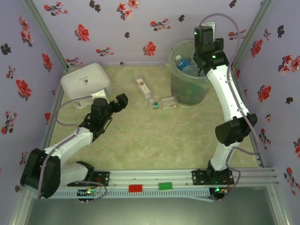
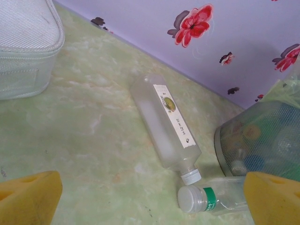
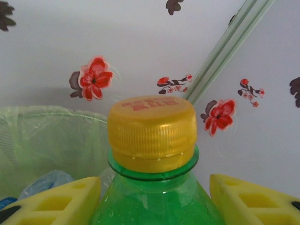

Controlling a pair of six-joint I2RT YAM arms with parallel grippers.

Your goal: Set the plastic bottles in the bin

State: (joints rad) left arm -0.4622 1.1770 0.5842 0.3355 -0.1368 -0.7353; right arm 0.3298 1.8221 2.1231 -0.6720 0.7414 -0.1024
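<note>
- Well left of the bin [image 1: 174, 77], the left jaws stand wide with nothing between them. If they reach for the frosted bottle [image 2: 164, 123], a pad could nudge it; lying on its side, it would likely roll.
- Just left of the bin, a clear bottle [image 2: 215, 199] lies with its cap just beside the frosted one's cap, close to the bin's wall. A grasp there might catch both bottles or shove the bin.
- Above the bin, toward its far rim, the right jaws are clamped on a green bottle [image 3: 154, 206] with a yellow cap [image 3: 151, 133]. Released off-centre, it may strike the rim and bounce out.
- The tabletop [image 1: 154, 136] looks smooth, pale green and marbled, so it offers little to stop a rolling bottle.
- Lilac flowered walls [image 1: 140, 23] stand close behind the bin, and a white box [image 1: 86, 79] sits far to its left.
</note>
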